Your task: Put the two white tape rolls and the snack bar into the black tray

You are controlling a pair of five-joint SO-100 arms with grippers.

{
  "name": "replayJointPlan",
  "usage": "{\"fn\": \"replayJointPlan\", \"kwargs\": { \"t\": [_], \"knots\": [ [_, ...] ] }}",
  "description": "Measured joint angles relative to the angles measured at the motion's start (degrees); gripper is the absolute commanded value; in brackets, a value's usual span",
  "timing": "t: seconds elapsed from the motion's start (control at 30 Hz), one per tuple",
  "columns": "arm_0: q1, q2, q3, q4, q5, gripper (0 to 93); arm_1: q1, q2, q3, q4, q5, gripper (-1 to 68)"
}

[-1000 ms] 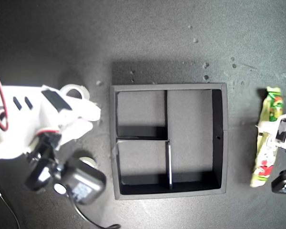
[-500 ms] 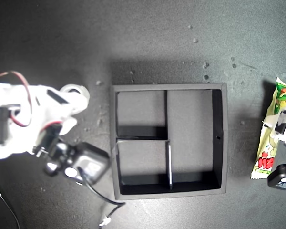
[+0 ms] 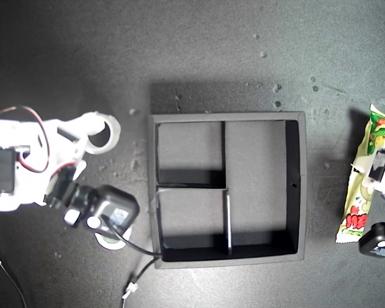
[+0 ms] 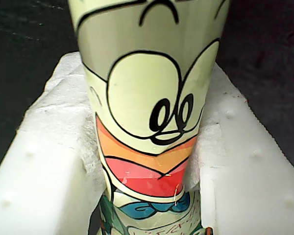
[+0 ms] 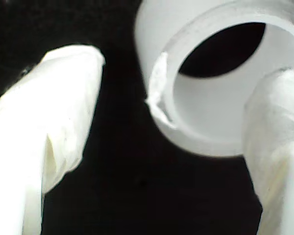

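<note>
1. Snack bar (image 4: 147, 132) sits clamped mid-length between my first gripper's (image 3: 376, 172) fingers, outside the black tray (image 3: 301, 186), at the exterior view's right, ready for transfer.
2. My second gripper (image 5: 166, 142) is open, one finger (image 5: 277, 147) inside a white tape roll (image 5: 206, 78), poised to pinch its wall.
3. The other tape roll (image 3: 110, 240) lies on the counter, near the tray.

My second gripper (image 3: 93, 131) swung back w/ jaws round one tape roll (image 3: 101, 131), uncovering other roll (image 3: 112, 239) beside black tray (image 3: 295, 186).
</note>
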Motion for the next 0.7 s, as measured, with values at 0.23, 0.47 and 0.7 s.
{"fn": "replayJointPlan", "kwargs": {
  "t": [0.23, 0.47, 0.7],
  "knots": [
    [-0.1, -2.1, -0.5, -1.6, -0.1, 18.6, 5.3, -0.1, -8.4, 5.0, 0.0, -0.3],
    [0.5, -0.3, -0.4, -1.8, -1.0, 18.6, 7.6, -0.2, -17.1, 9.2, 0.0, -0.3],
    [1.7, 4.6, 1.1, -1.8, -1.0, 18.0, 8.6, -0.2, -16.0, 9.4, -0.1, -0.3]
  ]
}}
